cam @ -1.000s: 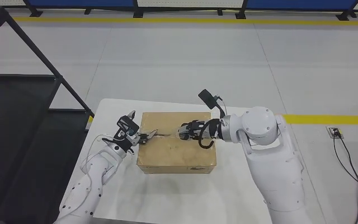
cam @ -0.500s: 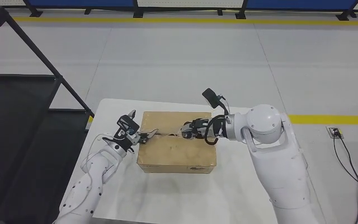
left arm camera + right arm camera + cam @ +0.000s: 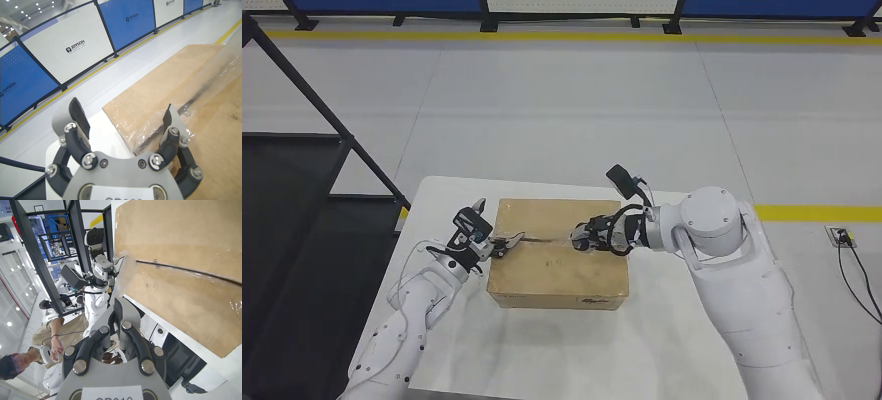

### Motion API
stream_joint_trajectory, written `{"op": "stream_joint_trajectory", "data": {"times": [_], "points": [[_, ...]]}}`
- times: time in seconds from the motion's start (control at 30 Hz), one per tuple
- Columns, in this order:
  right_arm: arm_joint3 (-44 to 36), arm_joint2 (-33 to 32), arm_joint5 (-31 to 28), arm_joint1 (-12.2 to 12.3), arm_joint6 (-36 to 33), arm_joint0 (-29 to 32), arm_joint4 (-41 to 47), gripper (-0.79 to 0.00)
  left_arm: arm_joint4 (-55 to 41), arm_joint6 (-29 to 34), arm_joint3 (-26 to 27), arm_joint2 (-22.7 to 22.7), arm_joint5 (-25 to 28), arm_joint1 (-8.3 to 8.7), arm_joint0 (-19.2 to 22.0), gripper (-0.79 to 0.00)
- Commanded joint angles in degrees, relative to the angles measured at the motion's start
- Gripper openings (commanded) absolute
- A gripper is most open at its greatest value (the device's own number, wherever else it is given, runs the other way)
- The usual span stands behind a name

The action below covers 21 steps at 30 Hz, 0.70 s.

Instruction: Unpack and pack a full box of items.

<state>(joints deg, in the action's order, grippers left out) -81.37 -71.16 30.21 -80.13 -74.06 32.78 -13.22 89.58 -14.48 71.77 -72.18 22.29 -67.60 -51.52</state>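
1. The right hand (image 3: 118, 306), pinched shut on a strip of clear packing tape (image 3: 124, 275), now sits slightly nearer the right end of the brown cardboard box (image 3: 557, 275) than a second ago. It has drawn back along the lid's centre seam (image 3: 189, 269).
2. The tape stands off the cardboard as a loose band. It runs from that hand to the box's left end, where it seems still stuck. Much of the dark seam lies bare.
3. The left hand (image 3: 122, 117) has not shifted. It stays at the box's left end, spread wide and holding nothing, with one finger above the taped edge and the other out over the white table (image 3: 542, 350). I cannot tell whether it touches the cardboard.
4. The box keeps its place in the middle of the table, with its flaps shut.
5. The unsealing looks well along, but unpacking has not begun. The flaps probably cannot open until the last of the tape comes free at the left end.
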Motion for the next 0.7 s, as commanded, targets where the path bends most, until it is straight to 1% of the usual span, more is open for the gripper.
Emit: {"op": "stream_joint_trajectory", "data": {"times": [0.0,0.03,0.07,0.1,0.17,0.3,0.33,0.53,0.6,0.67], "points": [[0.2,0.4,0.3,0.4,0.3,-0.2,0.5,-0.785,0.0,0.1,-0.1,0.0,0.0,0.00,0.0,0.000],[0.4,0.6,0.4,0.6,0.4,-0.4,0.8,-0.785,0.0,0.1,-0.1,0.1,-0.1,-0.01,0.1,0.000],[0.5,0.7,0.6,0.7,0.6,-0.5,1.1,-0.705,0.0,0.1,-0.1,0.1,-0.1,-0.01,0.1,0.000],[0.5,0.8,0.9,0.9,0.9,-0.5,1.3,-0.603,0.1,0.1,-0.1,0.1,0.0,-0.01,0.1,0.000],[0.4,1.0,1.5,1.3,1.5,-0.7,1.7,-0.477,0.1,0.2,0.0,0.2,0.0,-0.02,0.1,0.000],[-0.4,1.1,3.0,2.0,3.0,-0.7,1.8,-0.382,0.1,0.2,0.2,0.3,-0.1,-0.03,0.0,0.000],[-0.7,1.0,3.4,2.2,3.4,-0.7,1.7,-0.286,0.0,0.2,0.2,0.3,-0.1,-0.03,0.0,0.000],[-3.4,0.0,5.3,3.4,5.3,-0.1,1.5,-0.145,0.3,0.2,0.5,0.3,-0.1,0.00,-0.2,0.000],[-5.9,-1.1,5.9,3.8,6.8,0.8,0.9,-0.129,0.4,0.2,0.6,0.4,-0.1,0.01,-0.2,0.000],[-9.0,-2.2,4.7,4.1,8.3,2.1,0.9,-0.139,0.4,0.2,0.7,0.4,-0.1,0.02,-0.3,0.000]]}}
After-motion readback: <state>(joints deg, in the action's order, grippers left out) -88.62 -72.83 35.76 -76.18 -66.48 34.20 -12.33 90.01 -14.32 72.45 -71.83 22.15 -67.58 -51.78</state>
